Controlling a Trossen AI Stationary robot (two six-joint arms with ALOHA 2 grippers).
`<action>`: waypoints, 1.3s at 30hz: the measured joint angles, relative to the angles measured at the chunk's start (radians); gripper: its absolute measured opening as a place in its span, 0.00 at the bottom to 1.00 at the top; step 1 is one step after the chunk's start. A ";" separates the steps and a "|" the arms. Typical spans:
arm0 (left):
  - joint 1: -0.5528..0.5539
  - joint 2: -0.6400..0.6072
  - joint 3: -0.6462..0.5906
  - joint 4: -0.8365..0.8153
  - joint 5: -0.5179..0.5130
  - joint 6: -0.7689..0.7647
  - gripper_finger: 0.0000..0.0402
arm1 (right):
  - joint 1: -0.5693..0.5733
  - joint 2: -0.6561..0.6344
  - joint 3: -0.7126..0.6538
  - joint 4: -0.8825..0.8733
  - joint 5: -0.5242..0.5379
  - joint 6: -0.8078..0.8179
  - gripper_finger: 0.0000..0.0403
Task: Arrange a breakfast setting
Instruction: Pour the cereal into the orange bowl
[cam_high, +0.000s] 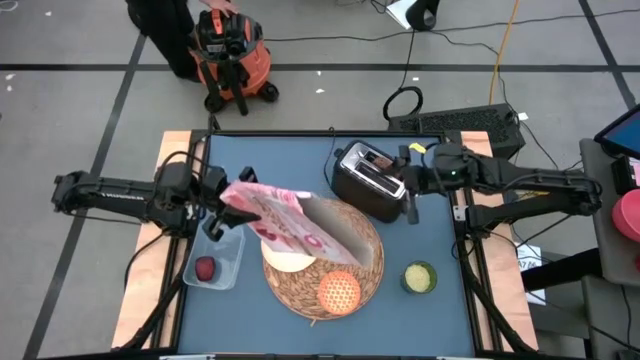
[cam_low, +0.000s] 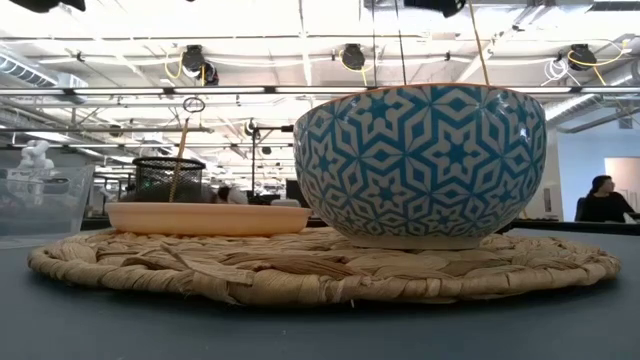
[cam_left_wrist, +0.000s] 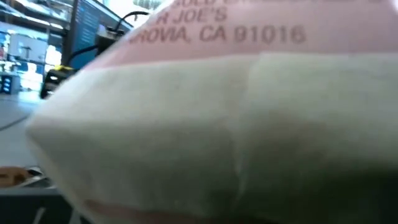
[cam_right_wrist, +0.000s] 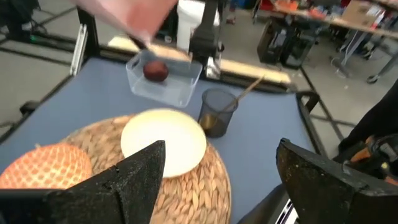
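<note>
My left gripper is shut on the pink-white cereal box, which hangs slanted over the round straw placemat and fills the left wrist view. The cream bowl and the orange dish rest on the placemat. The orange dish is blue-patterned outside. The dark cup, with the wooden spoon standing in it, sits on the table beside the placemat. The dark-red fruit lies in the clear tub. My right gripper is open and empty by the toaster, and also shows in the high view. My left gripper holds the cereal box by its left end, coming level from the table's left. The box is lifted clear and tilted, and reaches out over the bowl and placemat. The box itself hides the fingers in the wrist view.
A toaster stands at the far side, right of middle. A small green-yellow cup sits right of the placemat. The clear tub is left of it. A person stands beyond the table's far edge.
</note>
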 joint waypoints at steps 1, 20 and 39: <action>-0.006 0.000 0.000 -0.008 0.000 -0.002 0.41 | 0.000 -0.001 -0.011 -0.001 0.000 0.000 0.73; -0.032 0.028 0.314 -0.633 -0.031 0.063 0.41 | 0.000 -0.002 -0.084 0.086 0.000 0.000 0.73; -0.032 0.185 0.523 -1.099 -0.041 0.087 0.41 | 0.000 -0.002 -0.084 0.095 0.000 0.000 0.73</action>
